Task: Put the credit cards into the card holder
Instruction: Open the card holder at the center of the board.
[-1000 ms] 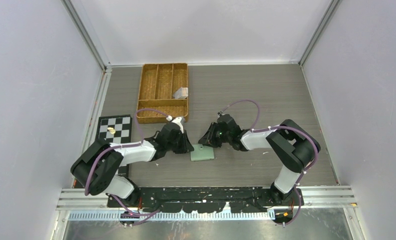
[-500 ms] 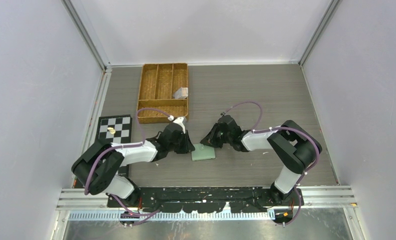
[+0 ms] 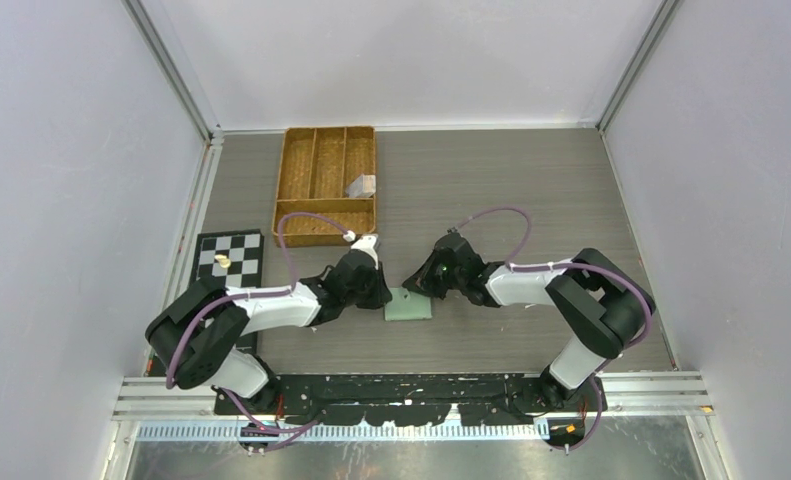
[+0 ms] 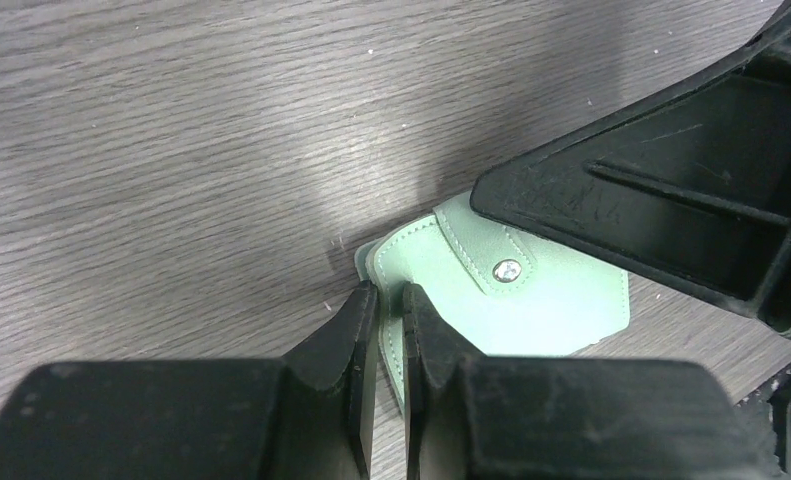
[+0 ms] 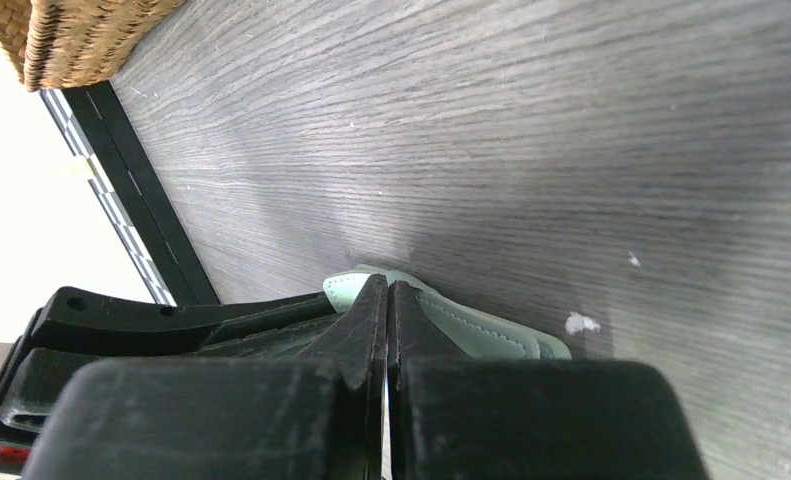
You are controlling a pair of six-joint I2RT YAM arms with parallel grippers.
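The sage-green card holder [image 3: 409,306] lies on the dark wood table between my two grippers. In the left wrist view it [image 4: 531,300] shows its strap and snap button. My left gripper [image 4: 386,300] is shut on its near left edge, which is lifted a little. My right gripper [image 5: 386,288] is shut, its tips pinching the holder's [image 5: 471,328] opposite edge. In the top view the left gripper [image 3: 379,293] and the right gripper [image 3: 418,287] nearly meet over it. A silvery-grey card [image 3: 361,185] lies in the woven tray; other cards do not show.
The woven brown divided tray [image 3: 311,185] stands at the back left of the table. A small chessboard [image 3: 233,250] with a gold piece [image 3: 222,259] lies at the left edge. Grey walls close in the table on three sides.
Both grippers have shifted slightly to the right at the card holder. The holder has moved a little to the right with them.
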